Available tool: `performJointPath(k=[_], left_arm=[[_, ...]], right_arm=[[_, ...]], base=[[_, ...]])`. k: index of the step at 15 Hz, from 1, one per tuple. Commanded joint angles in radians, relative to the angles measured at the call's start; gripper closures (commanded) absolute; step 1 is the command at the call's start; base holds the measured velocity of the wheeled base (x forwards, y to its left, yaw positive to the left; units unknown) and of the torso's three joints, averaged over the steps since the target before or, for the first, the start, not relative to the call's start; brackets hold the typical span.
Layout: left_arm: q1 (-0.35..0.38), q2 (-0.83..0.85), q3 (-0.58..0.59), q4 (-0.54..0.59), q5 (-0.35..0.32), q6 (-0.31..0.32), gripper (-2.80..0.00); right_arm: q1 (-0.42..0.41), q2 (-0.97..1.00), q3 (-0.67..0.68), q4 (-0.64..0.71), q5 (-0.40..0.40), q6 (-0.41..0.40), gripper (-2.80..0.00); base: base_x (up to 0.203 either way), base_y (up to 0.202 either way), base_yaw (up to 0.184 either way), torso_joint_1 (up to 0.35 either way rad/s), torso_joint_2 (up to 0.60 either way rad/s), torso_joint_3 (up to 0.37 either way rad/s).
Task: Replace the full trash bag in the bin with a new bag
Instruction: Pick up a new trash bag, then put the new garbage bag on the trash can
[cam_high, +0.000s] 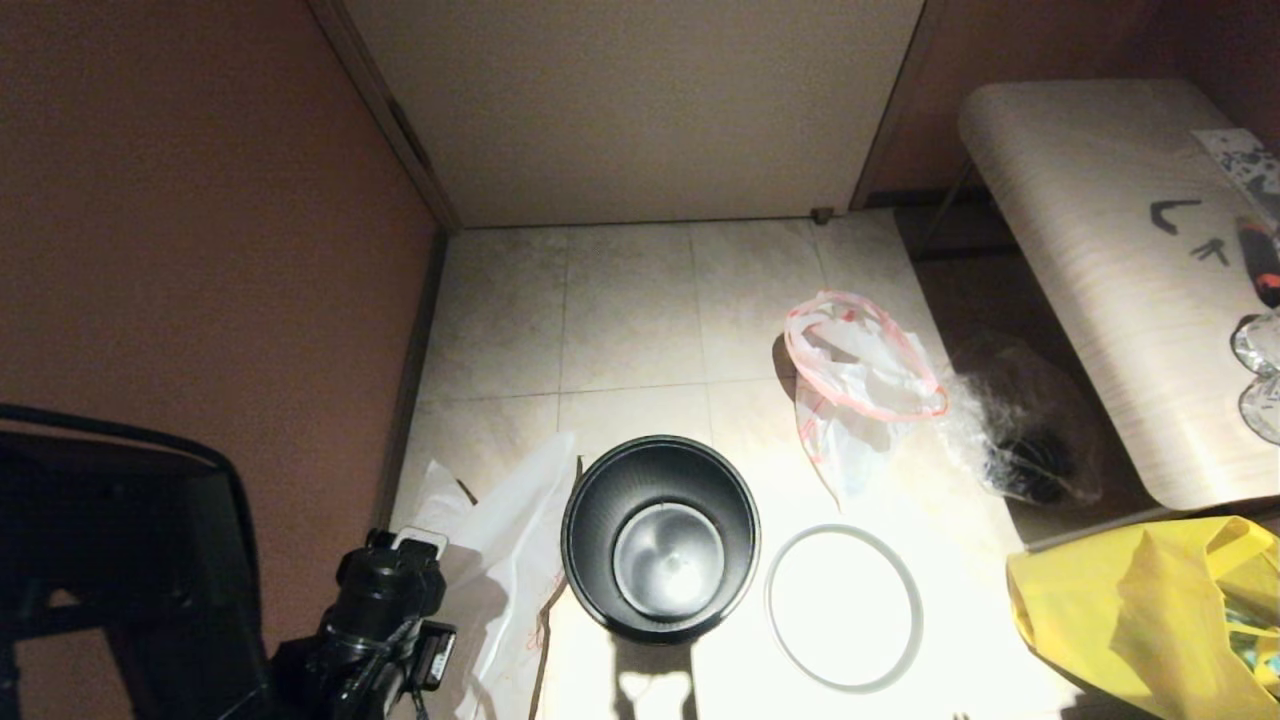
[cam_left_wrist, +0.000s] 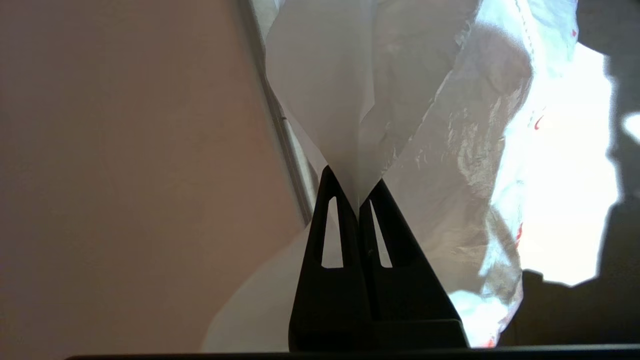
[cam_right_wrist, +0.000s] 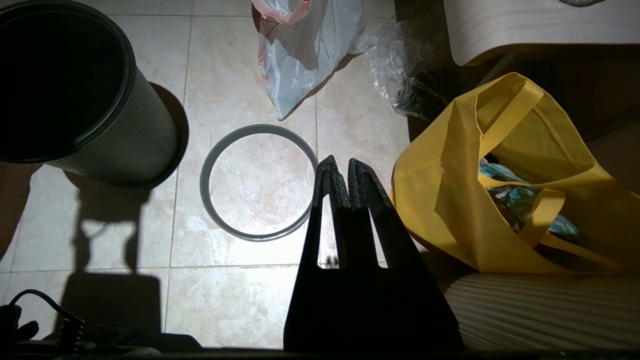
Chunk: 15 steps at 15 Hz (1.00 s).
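Left gripper (cam_left_wrist: 359, 200) pinched the new bag (cam_high: 505, 560) beside the empty bin (cam_high: 660, 540); should lift clear and spread hem over the rim.

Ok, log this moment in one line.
left claw: shut on thin white plastic bag | round black bin: unlined | grey hoop: on floor

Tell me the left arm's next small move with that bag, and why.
Probably lift the new bag up clear of the floor, still left of the bin. The left gripper is shut on a fold of it beside the bin, which stands unlined, its grey hoop lying off on the floor.
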Motion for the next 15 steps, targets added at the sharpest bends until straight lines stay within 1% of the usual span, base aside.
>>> performJointPath(k=[1,2,4,6,9,11,12,13,14,15], left_arm=[[-0.034,-0.161,0.075,-0.005,0.013,0.0,0.0],[-0.052,-0.218,0.102,-0.001,0.018,0.002,0.0],[-0.079,-0.335,0.126,0.042,0.016,0.011,0.0],[-0.097,-0.455,0.121,0.135,-0.002,0.014,0.0],[-0.115,-0.677,0.085,0.325,-0.011,0.014,0.0],[-0.13,-0.853,-0.004,0.532,-0.027,0.001,0.0],[-0.16,-0.93,-0.101,0.695,-0.04,-0.029,0.0],[-0.212,-0.971,-0.214,0.872,-0.05,-0.079,0.0],[-0.286,-0.996,-0.319,1.038,-0.058,-0.146,0.0],[-0.39,-1.012,-0.406,1.187,-0.065,-0.227,0.0]], right_arm=[[0.0,0.001,0.0,0.001,0.001,-0.001,0.0],[0.0,0.001,0.0,0.001,0.001,-0.001,0.0],[0.0,0.001,0.0,0.001,0.001,-0.001,0.0],[0.0,0.001,0.0,0.001,0.001,-0.001,0.0],[0.0,0.001,0.0,0.001,0.001,-0.001,0.0],[0.0,0.001,0.0,0.001,0.001,-0.001,0.0],[0.0,0.001,0.0,0.001,0.001,-0.001,0.0],[0.0,0.001,0.0,0.001,0.001,-0.001,0.0],[0.0,0.001,0.0,0.001,0.001,-0.001,0.0],[0.0,0.001,0.0,0.001,0.001,-0.001,0.0]], base=[[0.0,0.0,0.0,0.0,0.0,0.0],[0.0,0.0,0.0,0.0,0.0,0.0],[0.0,0.0,0.0,0.0,0.0,0.0],[0.0,0.0,0.0,0.0,0.0,0.0],[0.0,0.0,0.0,0.0,0.0,0.0],[0.0,0.0,0.0,0.0,0.0,0.0],[0.0,0.0,0.0,0.0,0.0,0.0],[0.0,0.0,0.0,0.0,0.0,0.0],[0.0,0.0,0.0,0.0,0.0,0.0],[0.0,0.0,0.0,0.0,0.0,0.0]])
